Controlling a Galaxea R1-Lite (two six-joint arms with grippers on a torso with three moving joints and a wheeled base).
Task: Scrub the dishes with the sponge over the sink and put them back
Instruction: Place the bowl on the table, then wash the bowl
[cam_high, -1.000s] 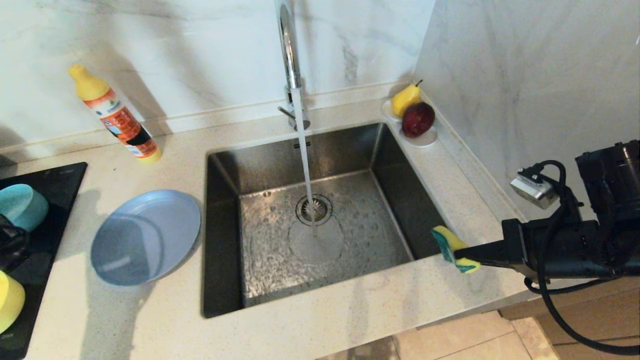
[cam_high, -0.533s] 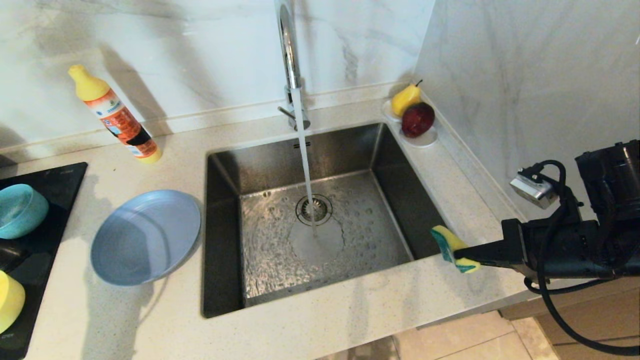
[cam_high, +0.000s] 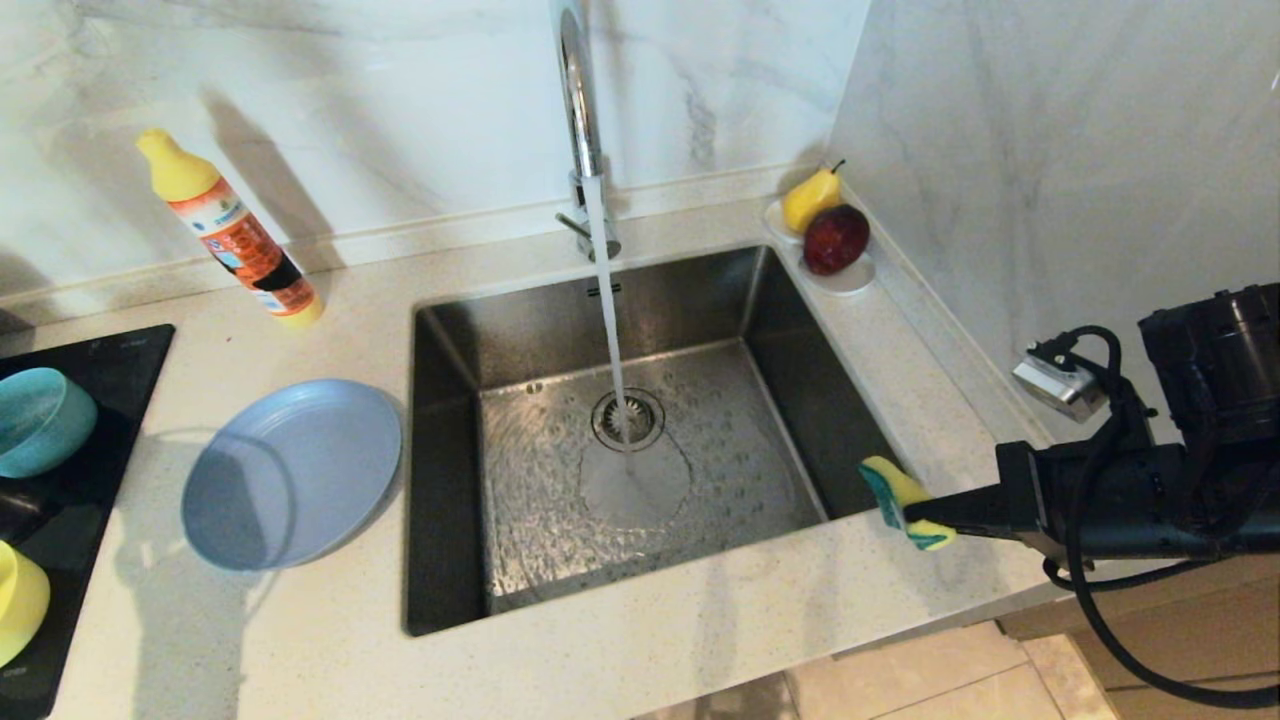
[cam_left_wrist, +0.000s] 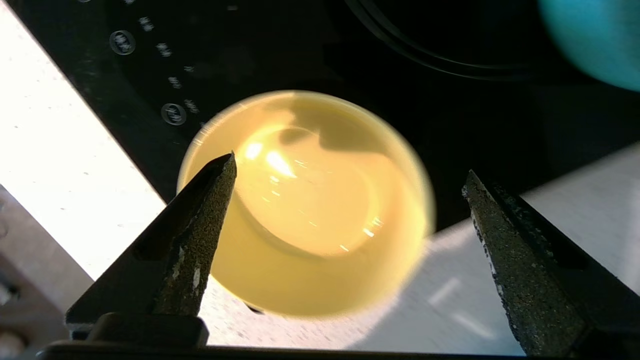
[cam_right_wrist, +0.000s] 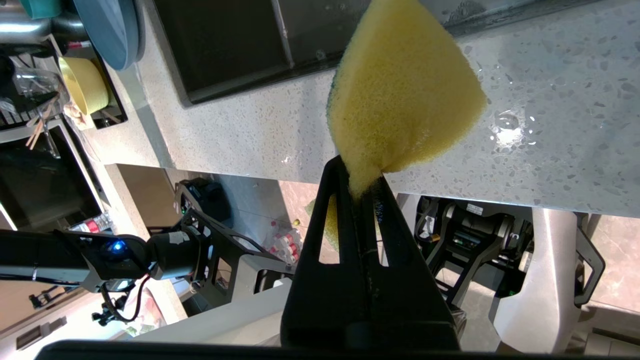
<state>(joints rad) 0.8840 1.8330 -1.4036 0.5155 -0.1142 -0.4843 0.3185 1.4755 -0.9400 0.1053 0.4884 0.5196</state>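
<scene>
In the head view, the sink (cam_high: 640, 440) is seen set into a pale speckled countertop (cam_high: 300, 640), and a stream of water (cam_high: 610, 330) is seen running from the tall chrome tap (cam_high: 578, 100) onto the basin floor beside the round drain (cam_high: 628, 418). The grey-blue plate (cam_high: 292, 474) is laid flat on the counter just left of the basin. Further left, on a black cooktop (cam_high: 70, 520), the teal bowl (cam_high: 40, 420) and the yellow bowl (cam_high: 18, 600) are cut by the picture's edge. An orange bottle with a yellow cap (cam_high: 232, 232) is stood upright in front of the marble wall, and a pear (cam_high: 810, 198) and a dark red fruit (cam_high: 836, 240) are kept on a small white dish (cam_high: 850, 278) at the basin's far right corner. The right gripper (cam_high: 925, 515) is held slanting down over the counter at the basin's right front corner, and the sponge (cam_high: 900, 500) is pinched edge-on at its tip. The left gripper is not seen in this view.

In the left wrist view, the left gripper (cam_left_wrist: 350, 200) is shown with its fingers (cam_left_wrist: 210, 225) spread wide and nothing between them. The yellow bowl (cam_left_wrist: 307, 205) is seen below and between them, untouched, at the cooktop's (cam_left_wrist: 450, 100) edge where it meets the counter. A part of the teal bowl (cam_left_wrist: 595, 40) is seen in one corner.

In the right wrist view, the right gripper (cam_right_wrist: 364, 187) is seen pressed onto a corner of the sponge (cam_right_wrist: 400, 90), whose yellow face is turned to the camera above the wet counter (cam_right_wrist: 250, 130). The plate (cam_right_wrist: 107, 30) and yellow bowl (cam_right_wrist: 87, 85) are seen far off.
</scene>
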